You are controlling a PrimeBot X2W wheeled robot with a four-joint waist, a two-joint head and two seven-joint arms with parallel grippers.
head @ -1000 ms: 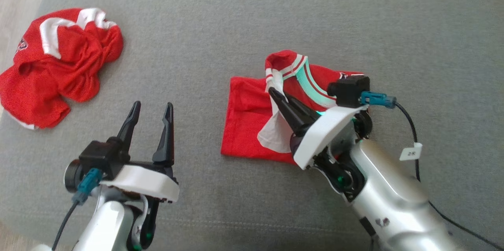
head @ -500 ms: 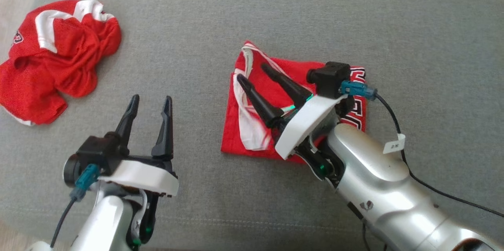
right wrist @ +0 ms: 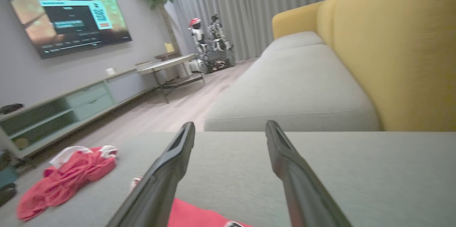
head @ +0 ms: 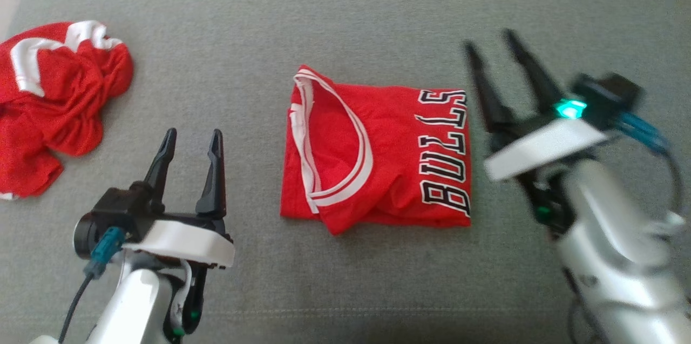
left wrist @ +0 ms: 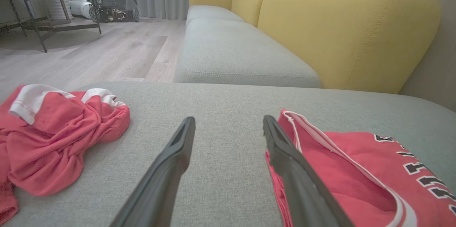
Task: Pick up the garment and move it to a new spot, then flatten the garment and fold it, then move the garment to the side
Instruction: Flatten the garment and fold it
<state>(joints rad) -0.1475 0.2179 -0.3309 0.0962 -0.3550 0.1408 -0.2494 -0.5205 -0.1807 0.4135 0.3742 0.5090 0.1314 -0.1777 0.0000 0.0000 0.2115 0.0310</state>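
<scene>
As it lies on the grey cushion [head: 345, 14], garment [head: 378, 160]: folded red jersey, centre, lettering toward 3 o'clock.
Right gripper [head: 488, 40]: 2 o'clock of garment, apart, fingers spread wide, empty.
Left gripper [head: 194, 132]: 8 o'clock, wide, empty.
Crumpled red shirt [head: 54, 101]: 10 o'clock, well apart.

"BULLS" in black white-edged letters on folded red jersey [head: 378, 155] (letters run sideways); TV text unreadable.

Head camera high above the grey cushion [head: 378, 9]; wrist cameras low across it.
</scene>
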